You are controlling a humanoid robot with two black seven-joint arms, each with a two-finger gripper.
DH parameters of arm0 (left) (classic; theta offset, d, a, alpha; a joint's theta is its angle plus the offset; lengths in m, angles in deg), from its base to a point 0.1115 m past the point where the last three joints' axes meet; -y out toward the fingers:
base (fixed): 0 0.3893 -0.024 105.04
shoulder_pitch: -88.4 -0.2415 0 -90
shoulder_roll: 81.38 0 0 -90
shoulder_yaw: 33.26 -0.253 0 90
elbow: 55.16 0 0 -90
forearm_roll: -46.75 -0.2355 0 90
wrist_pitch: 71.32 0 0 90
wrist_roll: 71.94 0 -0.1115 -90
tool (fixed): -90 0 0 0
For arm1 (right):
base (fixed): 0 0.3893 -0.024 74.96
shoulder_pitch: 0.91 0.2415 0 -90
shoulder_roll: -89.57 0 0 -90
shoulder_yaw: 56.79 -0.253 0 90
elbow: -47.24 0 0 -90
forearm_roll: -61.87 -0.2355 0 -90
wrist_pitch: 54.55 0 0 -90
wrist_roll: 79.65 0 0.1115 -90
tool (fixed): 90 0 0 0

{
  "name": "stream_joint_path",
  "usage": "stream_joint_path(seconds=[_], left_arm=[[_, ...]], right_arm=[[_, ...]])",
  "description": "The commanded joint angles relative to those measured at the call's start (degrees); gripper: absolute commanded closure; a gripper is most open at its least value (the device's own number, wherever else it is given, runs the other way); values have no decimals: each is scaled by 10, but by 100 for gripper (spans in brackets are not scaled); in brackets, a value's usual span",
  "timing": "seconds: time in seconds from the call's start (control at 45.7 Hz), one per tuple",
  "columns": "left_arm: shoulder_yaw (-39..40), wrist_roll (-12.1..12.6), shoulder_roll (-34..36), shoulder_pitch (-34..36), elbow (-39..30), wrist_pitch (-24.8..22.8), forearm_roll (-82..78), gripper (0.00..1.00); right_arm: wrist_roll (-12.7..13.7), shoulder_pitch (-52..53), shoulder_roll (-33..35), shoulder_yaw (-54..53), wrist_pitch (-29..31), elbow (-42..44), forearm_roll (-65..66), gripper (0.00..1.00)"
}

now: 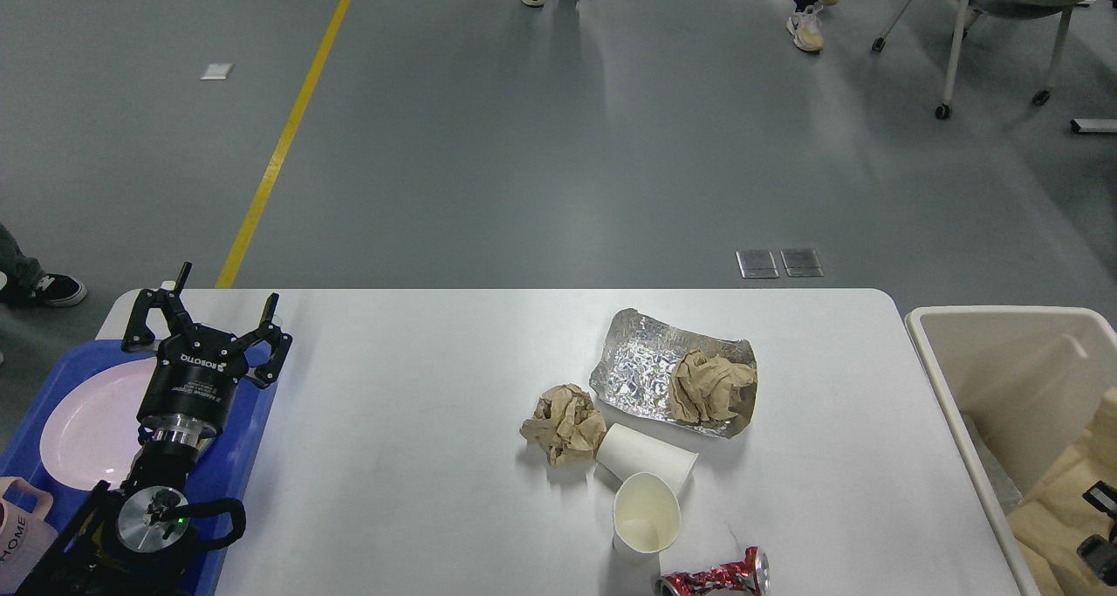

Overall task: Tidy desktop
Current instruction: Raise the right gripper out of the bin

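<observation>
The desktop (419, 421) fills the lower view, still cluttered: near its middle lie a foil sheet (637, 369), two crumpled paper balls (565, 421), two paper cups (646, 517) and a crushed can (716, 576) at the near edge. Left gripper (207, 312) hovers spread open over the blue tray (244, 439); the right gripper (1101, 526), over the bin (977, 334), cannot be read.

White rounded-corner desktop (419, 421), level, spans view's lower middle, litter on right half.

The white desktop (419, 421) carries a blue tray (229, 456) at its left edge, crumpled foil (641, 369), a brown paper wad (565, 423), two paper cups (646, 482) and a crushed red can (716, 576)
</observation>
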State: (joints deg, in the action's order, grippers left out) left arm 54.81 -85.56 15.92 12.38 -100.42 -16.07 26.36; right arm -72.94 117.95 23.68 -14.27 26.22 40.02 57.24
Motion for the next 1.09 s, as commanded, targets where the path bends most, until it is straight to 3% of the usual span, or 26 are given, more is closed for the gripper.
stream_joint_path(seconds=[0.0, 0.416, 0.438, 0.46, 0.547, 0.919, 1.073], left_arm=[[0, 0, 0, 0, 0, 0, 0, 3], [0, 0, 1, 0, 0, 0, 0, 3], [0, 0, 0, 0, 0, 0, 0, 3], [0, 0, 1, 0, 0, 0, 0, 3], [0, 0, 0, 0, 0, 0, 0, 3], [0, 0, 0, 0, 0, -1, 0, 3], [0, 0, 0, 0, 0, 0, 0, 3]], right_arm=[[0, -1, -15, -2, 0, 1, 1, 100], [1, -7, -29, -1, -1, -1, 1, 100], [1, -7, -28, -1, -1, -1, 1, 92], [1, -7, -28, -1, -3, -1, 1, 77], [1, -7, -24, 3, -12, -1, 1, 0], [1, 0, -21, 5, -8, -12, 2, 0], [1, 36, 5, 12, -5, -67, 4, 0]])
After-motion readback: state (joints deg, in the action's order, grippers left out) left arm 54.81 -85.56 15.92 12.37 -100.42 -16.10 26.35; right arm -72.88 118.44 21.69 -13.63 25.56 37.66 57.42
